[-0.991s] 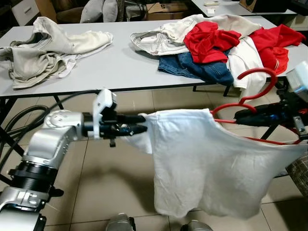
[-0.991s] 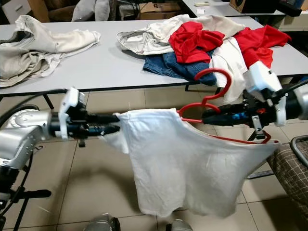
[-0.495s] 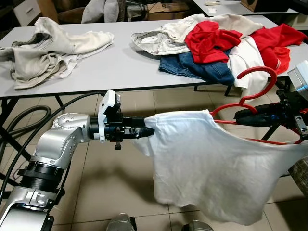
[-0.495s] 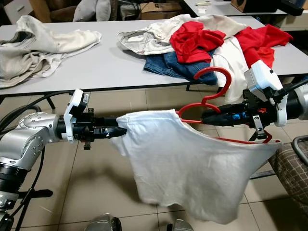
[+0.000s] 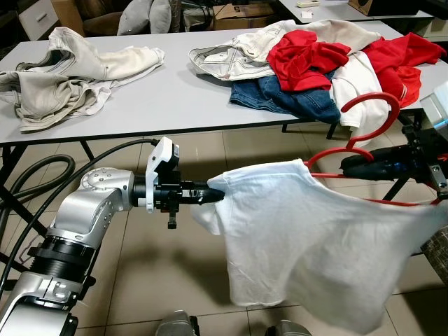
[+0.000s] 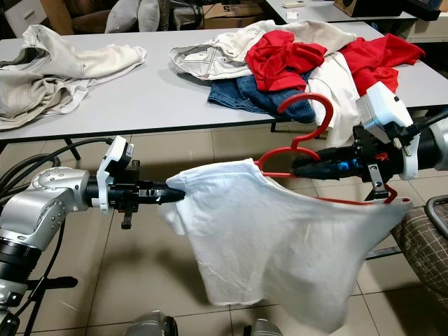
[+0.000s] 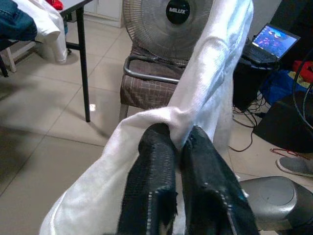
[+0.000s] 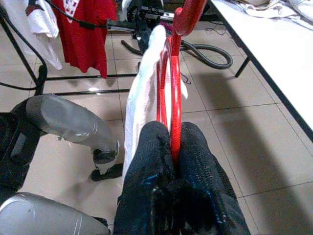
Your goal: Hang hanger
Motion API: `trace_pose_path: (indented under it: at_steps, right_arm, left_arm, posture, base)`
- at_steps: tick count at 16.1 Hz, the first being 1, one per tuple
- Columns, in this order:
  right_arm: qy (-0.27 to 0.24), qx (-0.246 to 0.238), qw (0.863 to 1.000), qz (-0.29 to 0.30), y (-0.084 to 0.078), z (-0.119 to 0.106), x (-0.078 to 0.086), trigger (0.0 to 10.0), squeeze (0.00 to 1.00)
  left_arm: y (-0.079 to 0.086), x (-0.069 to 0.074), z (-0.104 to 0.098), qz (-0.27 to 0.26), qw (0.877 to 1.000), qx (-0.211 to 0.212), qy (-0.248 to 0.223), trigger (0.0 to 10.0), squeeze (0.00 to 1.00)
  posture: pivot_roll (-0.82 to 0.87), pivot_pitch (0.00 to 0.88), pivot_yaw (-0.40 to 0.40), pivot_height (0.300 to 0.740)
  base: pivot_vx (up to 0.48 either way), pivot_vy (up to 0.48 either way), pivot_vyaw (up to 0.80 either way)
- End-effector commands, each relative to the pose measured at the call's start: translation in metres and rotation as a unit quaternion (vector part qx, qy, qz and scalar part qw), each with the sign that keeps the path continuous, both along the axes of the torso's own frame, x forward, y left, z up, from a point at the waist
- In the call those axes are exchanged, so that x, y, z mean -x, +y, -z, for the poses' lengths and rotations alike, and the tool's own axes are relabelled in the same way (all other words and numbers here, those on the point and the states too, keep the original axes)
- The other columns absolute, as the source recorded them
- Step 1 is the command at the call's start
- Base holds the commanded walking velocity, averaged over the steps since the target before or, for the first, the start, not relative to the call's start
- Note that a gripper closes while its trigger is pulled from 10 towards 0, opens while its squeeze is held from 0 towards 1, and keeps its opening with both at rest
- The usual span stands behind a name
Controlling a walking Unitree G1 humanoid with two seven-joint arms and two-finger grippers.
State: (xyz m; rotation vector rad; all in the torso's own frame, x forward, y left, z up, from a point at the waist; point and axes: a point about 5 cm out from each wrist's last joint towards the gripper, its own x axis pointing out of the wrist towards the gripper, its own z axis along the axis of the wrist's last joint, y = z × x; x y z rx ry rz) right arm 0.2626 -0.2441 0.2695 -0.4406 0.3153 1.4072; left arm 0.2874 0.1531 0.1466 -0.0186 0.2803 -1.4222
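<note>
**Shirt half on the hanger, how we'd finish dressing it**

Hanger [image 6: 308, 150] first: it's red, held out in front of the table [image 5: 175, 98] at roughly waist height, hook curling up and toward the table. The right gripper [image 6: 302, 166] has its two fingers pinched tight on the red wire, which the right wrist view shows running straight up between them. The left gripper [image 5: 215, 193] is clamped on a bunched corner of the white shirt [image 5: 315, 245], near the shoulder or sleeve, and the left wrist view shows cloth squeezed between both fingers.

The shirt hangs between the two arms like a sling. One hanger arm seems to sit inside the neck, and the lower bar pokes out along the fabric's top edge on the right. The hem droops toward the floor.

What we reckon the step needs:

- Keep the hanger level and steady, and let the left arm do the pulling.
- Draw the held corner out and over the free end of the hanger so the shoulder seats on it. Pull along the hanger's line, not downward, or the shirt could slide off the seated side.
- Don't let go with the left until the cloth clearly rests on the wire by itself.

There's a clothes pile [image 5: 315, 63] on the table and a beige heap [image 5: 63, 70] further left, both well apart from the arms, so no snag risk there. We can't make out a rail to hang it on in the head views.
</note>
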Motion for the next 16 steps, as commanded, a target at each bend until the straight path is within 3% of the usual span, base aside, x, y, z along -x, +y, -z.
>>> trace_pose_path:
  at_steps: [1,6,10,12,16]
  right_arm:
    - [-0.018,-0.012,1.000,-0.008,0.001,-0.009,-0.001,0.0,0.00]
    - [-0.021,-0.015,1.000,-0.006,0.001,-0.011,-0.002,0.0,0.00]
    - [-0.021,-0.016,1.000,-0.002,0.000,-0.012,-0.003,0.0,0.00]
    - [-0.018,-0.013,1.000,0.005,-0.004,-0.010,-0.002,0.0,0.00]
    - [-0.014,-0.011,1.000,0.014,-0.008,-0.008,0.000,0.0,0.00]
  left_arm:
    - [0.002,0.002,0.001,0.004,1.000,-0.015,-0.002,0.0,0.00]
    - [0.005,0.001,0.001,-0.007,1.000,-0.010,-0.005,0.0,0.00]
    - [0.009,-0.001,-0.005,-0.020,1.000,0.019,-0.009,0.0,0.00]
    - [0.019,-0.003,-0.015,-0.042,0.998,0.035,-0.011,0.0,0.00]
    - [0.050,-0.003,-0.021,-0.083,0.996,0.018,-0.011,0.0,0.00]
  posture:
    - [-0.13,0.000,0.075,0.740]
    - [-0.13,0.000,0.074,0.740]
    - [-0.13,0.000,0.075,0.740]
    - [-0.13,0.000,0.075,0.740]
    - [-0.14,0.000,0.084,0.740]
  base:
    - [0.000,0.000,0.00]
    - [0.000,0.000,0.00]
    - [0.000,0.000,0.00]
    - [0.000,0.000,0.00]
    - [0.000,0.000,0.00]
